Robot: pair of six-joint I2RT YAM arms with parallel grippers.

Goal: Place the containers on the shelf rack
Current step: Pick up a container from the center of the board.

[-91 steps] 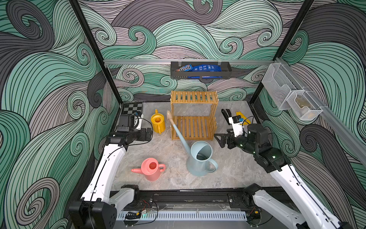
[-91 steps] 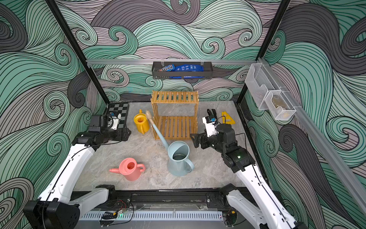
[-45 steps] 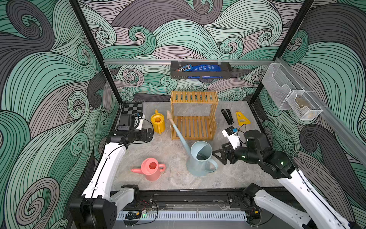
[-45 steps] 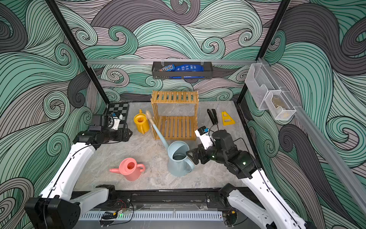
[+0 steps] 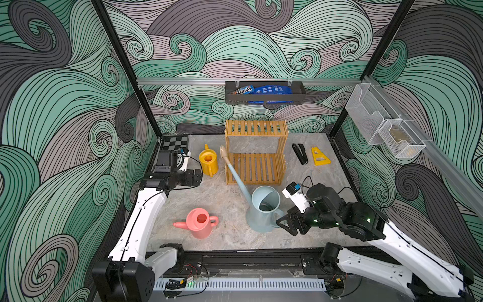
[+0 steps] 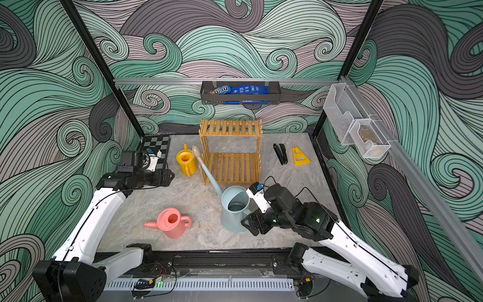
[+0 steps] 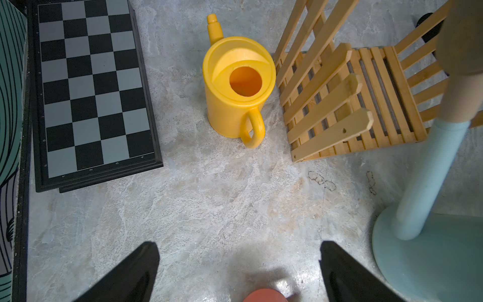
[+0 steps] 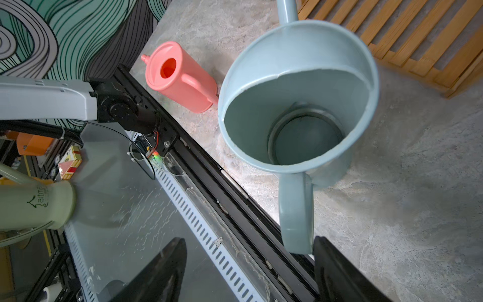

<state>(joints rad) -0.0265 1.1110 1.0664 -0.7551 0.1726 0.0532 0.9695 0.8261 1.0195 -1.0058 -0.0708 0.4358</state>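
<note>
Containers: 3 watering cans, all upright on the table [image 5: 209, 193], none on the shelf rack [image 5: 254, 167] (1 rack, 2 tiers, back centre). Big pale blue can [image 5: 264, 209] stands just in front of the rack, on the right arm's side. Its long spout slants from low on the body up & back-left, beige tip level w/ the rack's left front post; touching or not, can't tell. Handle faces front-right. Small yellow can [image 5: 208, 163] sits just left of the rack, spout toward back wall, handle toward front. Small pink can [image 5: 200, 222] is near the front edge, well apart from the rack, spout pointing left, handle right. Right gripper [image 8: 248, 241]: fingers [image 8: 339, 274] apart, straddling the lower end of the blue handle, one just beside it, the other well clear, not clamped. Left gripper [image 7: 238, 247]: fingers [image 7: 130, 274] spread wide, gripping nothing, hovering over table btwn yellow & pink cans. Also 1 chessboard [image 5: 174, 142] back-left, 1 black tool [image 5: 299, 154] & 1 yellow triangle piece [image 5: 319, 157] right of the rack, 1 black wall tray [image 5: 264, 100], 2 mesh baskets [image 5: 366, 115].
</note>
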